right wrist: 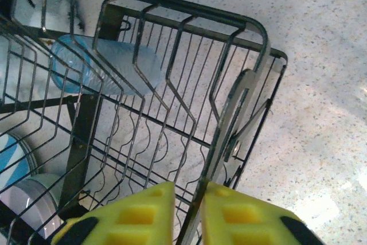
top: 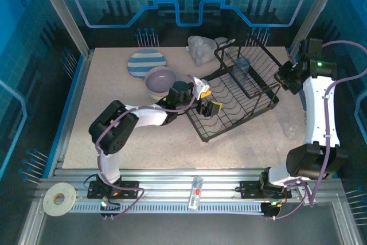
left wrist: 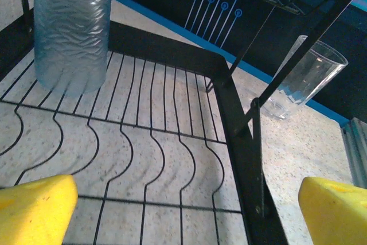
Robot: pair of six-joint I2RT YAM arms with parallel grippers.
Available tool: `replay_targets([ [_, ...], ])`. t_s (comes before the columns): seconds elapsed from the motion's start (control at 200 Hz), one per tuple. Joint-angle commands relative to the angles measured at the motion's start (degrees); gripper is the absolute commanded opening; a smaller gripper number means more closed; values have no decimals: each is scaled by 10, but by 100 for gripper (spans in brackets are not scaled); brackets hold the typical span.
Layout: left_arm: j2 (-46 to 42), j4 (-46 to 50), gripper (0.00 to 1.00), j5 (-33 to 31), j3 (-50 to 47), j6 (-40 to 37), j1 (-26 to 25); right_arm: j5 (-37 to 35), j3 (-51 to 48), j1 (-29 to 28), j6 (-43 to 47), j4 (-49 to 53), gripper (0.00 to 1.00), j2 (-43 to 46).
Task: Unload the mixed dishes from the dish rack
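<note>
Two grippers are at the black wire dish rack [top: 229, 107] on the speckled table [top: 143, 136]; the left gripper [left wrist: 183, 216] hovers above its lower grid, jaws spread wide, holding nothing; the right gripper [right wrist: 200, 199] pinches a rim wire at the rack's right end; a clear plastic cup [right wrist: 103, 67] sits inside; a blue-and-white striped round plate [top: 146, 64] and a lavender bowl [top: 161, 81] rest left of it.

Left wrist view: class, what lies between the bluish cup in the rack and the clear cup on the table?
The black corner frame of the dish rack, in the left wrist view.
</note>
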State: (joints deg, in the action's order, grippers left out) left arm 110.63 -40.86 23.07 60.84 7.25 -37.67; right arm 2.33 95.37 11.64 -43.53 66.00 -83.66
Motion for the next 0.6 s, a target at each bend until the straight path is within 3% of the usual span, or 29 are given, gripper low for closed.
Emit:
replay_targets([
  [0.0,45,-129,99,-20,33,-16,-3,28,-1,-8,16,34,9,-1],
  [0.08,76,-143,99,-23,59,-16,-3,40,2,-7,20,45,0,-2],
  [0.595,179,-174,99,-62,144,-23,-23,126,20,-11,39,138,0,2],
])
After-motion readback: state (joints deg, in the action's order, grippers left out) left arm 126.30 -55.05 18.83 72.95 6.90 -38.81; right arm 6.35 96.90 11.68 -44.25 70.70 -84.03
